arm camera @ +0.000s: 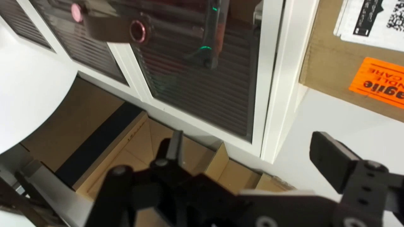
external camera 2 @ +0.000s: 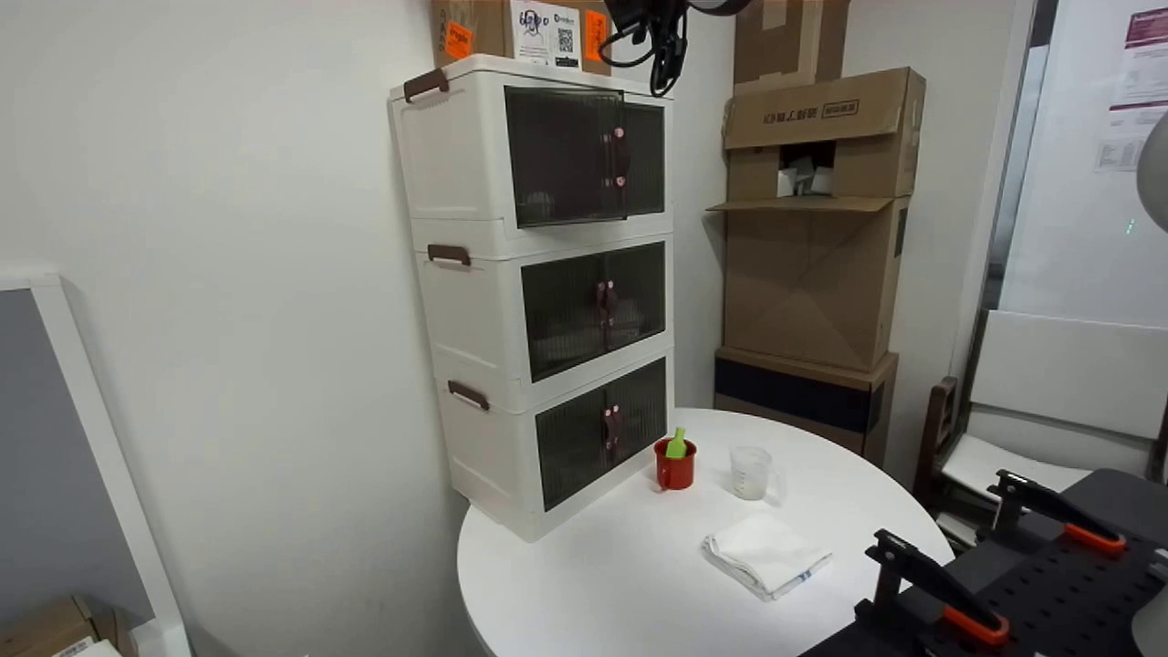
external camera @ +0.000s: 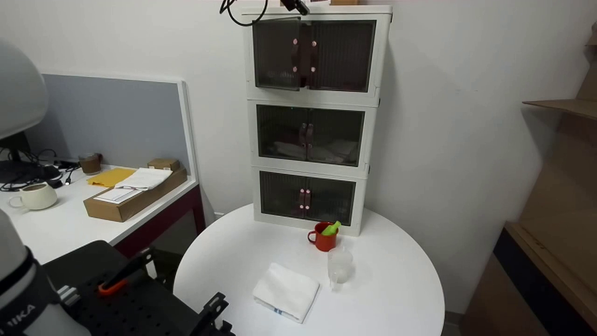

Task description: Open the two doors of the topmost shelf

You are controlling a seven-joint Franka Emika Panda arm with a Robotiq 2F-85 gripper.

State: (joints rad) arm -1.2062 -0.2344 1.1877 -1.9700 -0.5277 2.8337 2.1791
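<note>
The topmost shelf (external camera: 383, 51) is a white box with two dark ribbed glass doors. Its left door (external camera: 275, 56) stands a little ajar, swung outward; it also shows in an exterior view (external camera 2: 561, 155). Its right door (external camera: 345, 56) looks shut or nearly so; a dark gap shows between the doors. In the wrist view, a ribbed door (arm camera: 202, 91) and a brown strap handle (arm camera: 107, 30) with pink studs show at the upper left. My gripper (arm camera: 252, 151) is open and empty, its fingers apart from the door and handle. In exterior view 1, the fingers are hidden or out of frame.
Boxes (external camera 2: 511, 32) sit on top of the shelf. Cardboard boxes (external camera 2: 803, 274) stack beside it. Two more shelf units with shut doors stand below. A red mug (external camera: 325, 240), clear measuring cup (external camera: 339, 266) and white cloth (external camera: 287, 293) are on the round table (external camera: 387, 289).
</note>
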